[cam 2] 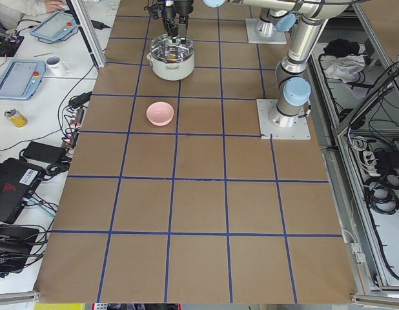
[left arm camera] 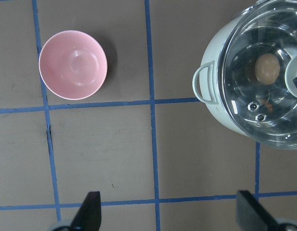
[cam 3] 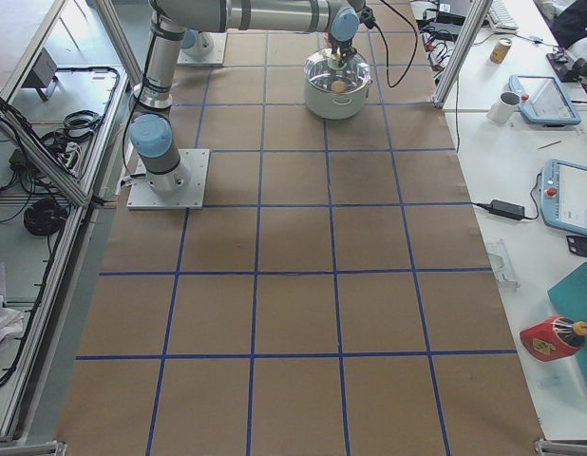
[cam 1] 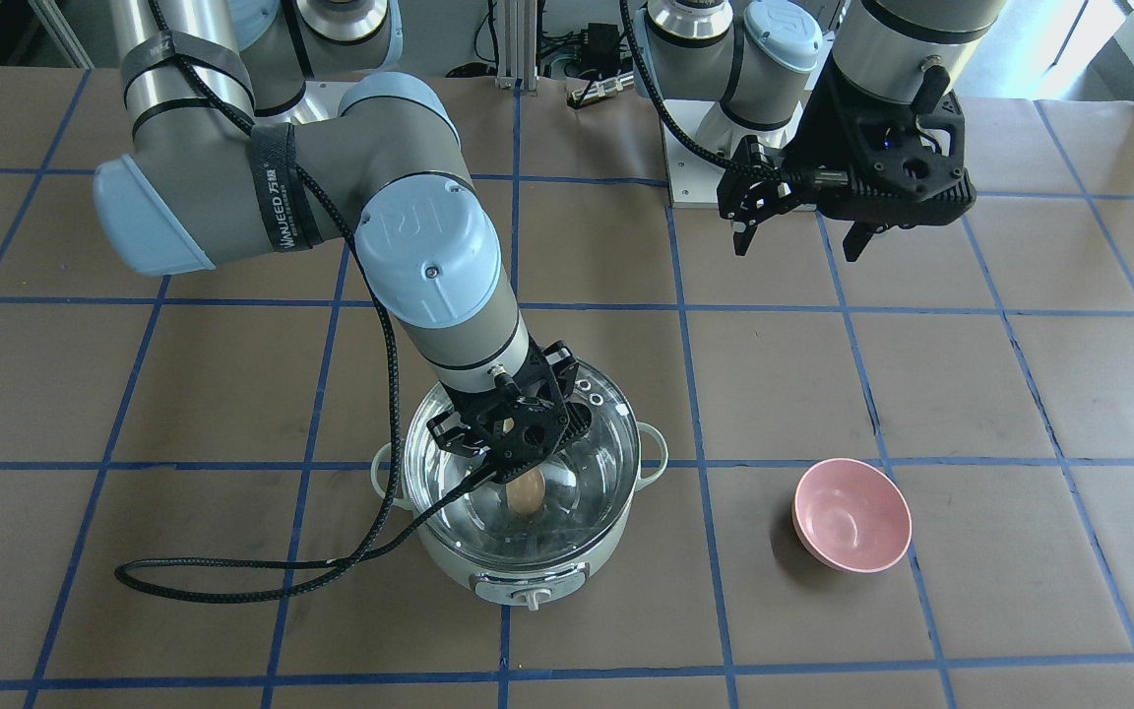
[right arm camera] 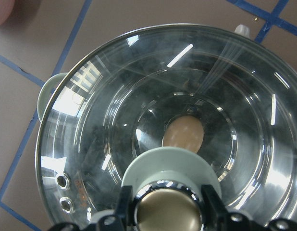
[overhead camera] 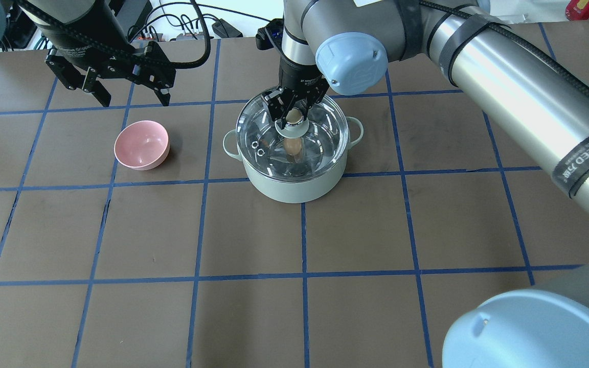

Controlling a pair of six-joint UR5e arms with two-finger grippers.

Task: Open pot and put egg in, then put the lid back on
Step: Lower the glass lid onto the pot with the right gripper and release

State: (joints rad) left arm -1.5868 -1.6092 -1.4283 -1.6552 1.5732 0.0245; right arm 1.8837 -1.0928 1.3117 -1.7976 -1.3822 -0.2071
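The pale-green pot [cam 1: 528,573] stands on the table with the clear glass lid [cam 1: 598,463] seated on its rim. The tan egg [cam 1: 526,492] lies inside on the steel bottom and shows through the glass in the right wrist view [right arm camera: 183,134] and the left wrist view [left arm camera: 266,68]. My right gripper [overhead camera: 293,118] is over the pot's middle, its fingers [right arm camera: 125,204] closed on either side of the lid's tan-topped knob [right arm camera: 167,214]. My left gripper [overhead camera: 133,99] is open and empty, high above the table behind the pink bowl.
A small pink bowl [overhead camera: 141,145] sits empty on the table on my left of the pot [overhead camera: 294,189]. A black cable [cam 1: 232,581] from the right arm loops in the air above the table. Brown paper with blue grid lines covers the table.
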